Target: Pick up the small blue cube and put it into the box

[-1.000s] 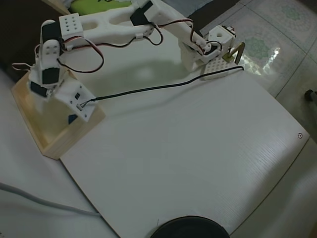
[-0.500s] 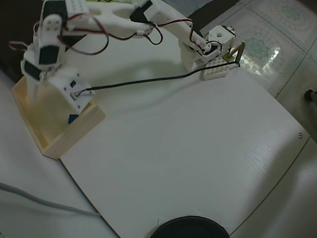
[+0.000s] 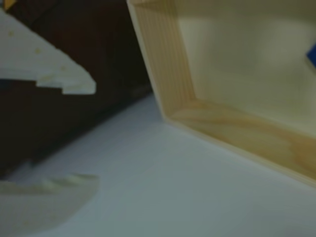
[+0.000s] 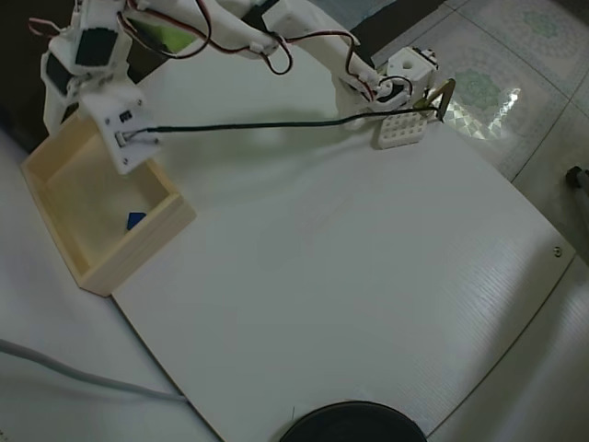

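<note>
lying on the floor of the box [image 4: 55, 180], the small blue cube [image 4: 135, 220] sits close to the wall that shows on the right in the overhead view, apart from the arm. in the wrist view only a sliver of the cube [image 3: 311, 55] shows at the right edge, inside the pale wooden box [image 3: 232, 126]. the claw [image 3: 74, 133] is spread wide and holds nothing: its two pale toothed fingers [image 3: 54, 74] enter the wrist view from the left with a broad gap between them, over the dark area and the white surface outside the box's corner. in the overhead view the claw [image 4: 53, 112] hangs over the upper left rim of the box, the white arm reaching across from its base [image 4: 368, 87] at the top of the desk [image 4: 350, 276]. a black cable [image 4: 248, 125] runs from the wrist to the base. a small white perforated block [image 4: 401, 129] stands just beside the base, well apart from the box. a dark round object [image 4: 350, 424] shows at the bottom edge
</note>
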